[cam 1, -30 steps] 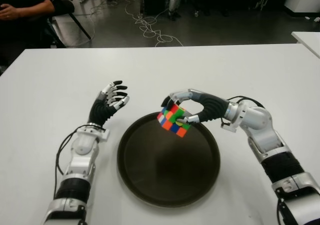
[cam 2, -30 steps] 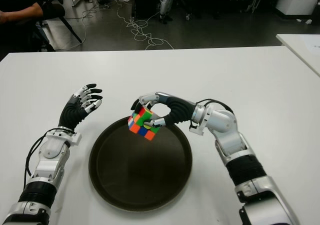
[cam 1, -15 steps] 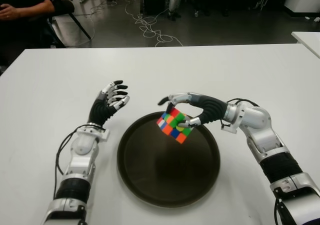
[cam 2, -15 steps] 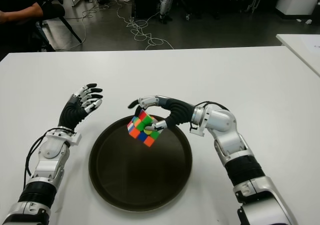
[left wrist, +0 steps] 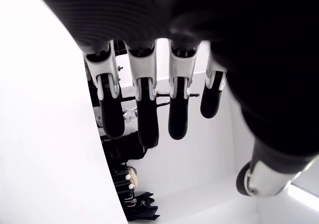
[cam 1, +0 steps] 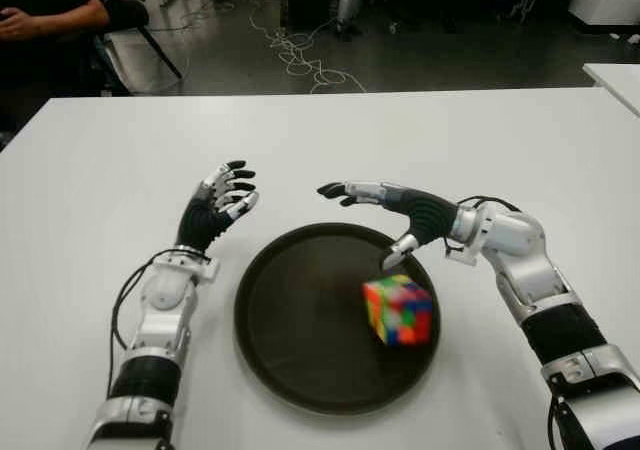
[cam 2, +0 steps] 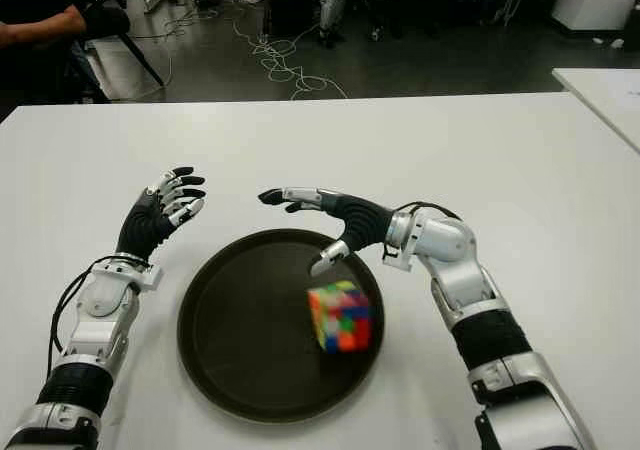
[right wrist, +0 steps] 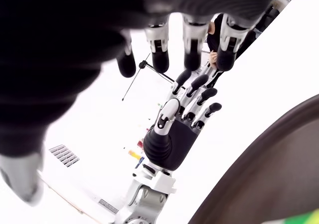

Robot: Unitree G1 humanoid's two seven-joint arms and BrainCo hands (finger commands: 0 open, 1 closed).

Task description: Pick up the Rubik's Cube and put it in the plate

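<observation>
In the left eye view, the multicoloured Rubik's Cube (cam 1: 399, 310) sits inside the round dark brown plate (cam 1: 290, 360) on the white tabletop (cam 1: 400, 140), toward the plate's right side. The right robot hand (cam 1: 385, 210) hangs over the plate's far rim with fingers spread, holding nothing. The left robot hand (cam 1: 218, 202) shows left of the plate, fingers relaxed and empty.

The left wrist view shows that hand's fingers (left wrist: 144, 109) extended. The right wrist view shows its fingers (right wrist: 159, 50) extended above the plate's rim (right wrist: 269, 159).
</observation>
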